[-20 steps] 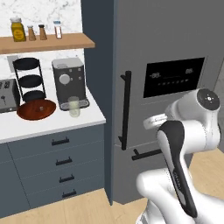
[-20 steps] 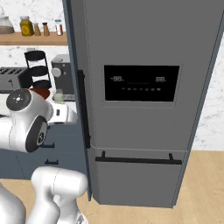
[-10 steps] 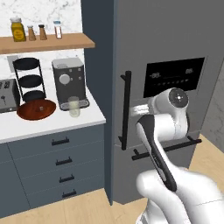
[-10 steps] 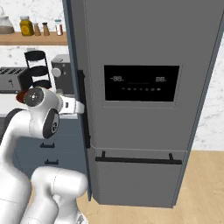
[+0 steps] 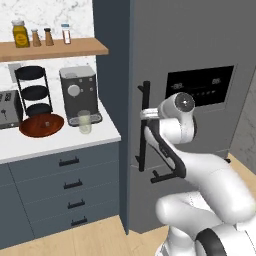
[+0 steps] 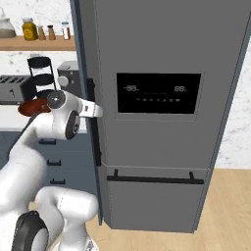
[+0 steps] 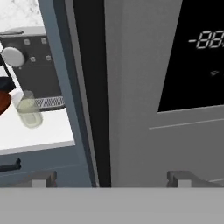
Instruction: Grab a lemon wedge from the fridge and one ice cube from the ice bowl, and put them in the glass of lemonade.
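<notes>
The fridge (image 5: pixel 200 60) stands shut, so the lemon wedge is hidden. My gripper (image 5: pixel 146 114) is open at the fridge's long black handle (image 5: pixel 144 130), about level with the display panel. In the hand view the handle (image 7: pixel 94 109) runs up between my two spread fingertips (image 7: pixel 43 179), and the gripper (image 7: pixel 109 179) holds nothing. From the right I see the gripper (image 6: pixel 96 111) against the handle (image 6: pixel 94 132). The glass of lemonade (image 5: pixel 84 121) stands on the counter before the coffee machine. The ice bowl (image 5: pixel 41 125) lies to its left. I can make out a small ice cube in it.
On the white counter (image 5: pixel 55 142) stand a coffee machine (image 5: pixel 79 92), a black three-tier rack (image 5: pixel 32 92) and a toaster (image 5: pixel 7 109). A wooden shelf (image 5: pixel 50 49) above carries jars. Grey drawers (image 5: pixel 70 185) sit below the counter. A lower fridge drawer handle (image 6: pixel 154 179) runs across.
The arm has swung up and toward the fridge door, bringing the open hand from lower right to the vertical handle. The fridge stays shut.
</notes>
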Available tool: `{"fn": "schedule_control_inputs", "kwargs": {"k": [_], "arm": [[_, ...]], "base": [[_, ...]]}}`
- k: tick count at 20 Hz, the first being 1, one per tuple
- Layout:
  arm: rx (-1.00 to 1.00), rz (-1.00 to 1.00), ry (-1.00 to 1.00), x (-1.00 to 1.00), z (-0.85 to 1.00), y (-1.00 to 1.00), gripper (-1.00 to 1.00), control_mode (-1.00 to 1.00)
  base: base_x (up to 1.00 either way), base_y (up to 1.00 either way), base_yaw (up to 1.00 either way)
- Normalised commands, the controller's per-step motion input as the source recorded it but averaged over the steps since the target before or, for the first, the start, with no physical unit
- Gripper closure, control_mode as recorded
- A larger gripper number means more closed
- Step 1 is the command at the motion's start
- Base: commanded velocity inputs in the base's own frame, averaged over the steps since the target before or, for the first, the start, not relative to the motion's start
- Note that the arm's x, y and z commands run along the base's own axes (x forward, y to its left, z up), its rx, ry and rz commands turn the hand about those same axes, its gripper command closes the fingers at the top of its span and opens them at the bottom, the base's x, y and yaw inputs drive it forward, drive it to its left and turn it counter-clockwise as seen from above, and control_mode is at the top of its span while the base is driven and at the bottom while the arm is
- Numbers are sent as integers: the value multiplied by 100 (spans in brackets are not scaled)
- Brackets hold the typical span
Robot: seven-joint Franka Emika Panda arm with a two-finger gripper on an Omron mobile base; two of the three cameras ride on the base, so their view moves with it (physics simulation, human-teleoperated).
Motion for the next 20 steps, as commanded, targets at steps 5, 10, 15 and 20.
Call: {"fn": "schedule_control_inputs", "kwargs": {"k": [5,10,15,20], "arm": [[0,0,0,74,-9,0,-100,-100],[0,0,0,73,-12,0,-100,-100],[0,0,-3,73,-27,0,-100,-100],[0,-2,-4,72,-29,0,-100,-100]], "base": [[0,0,0],[0,0,0],[0,0,0],[0,0,0]]}}
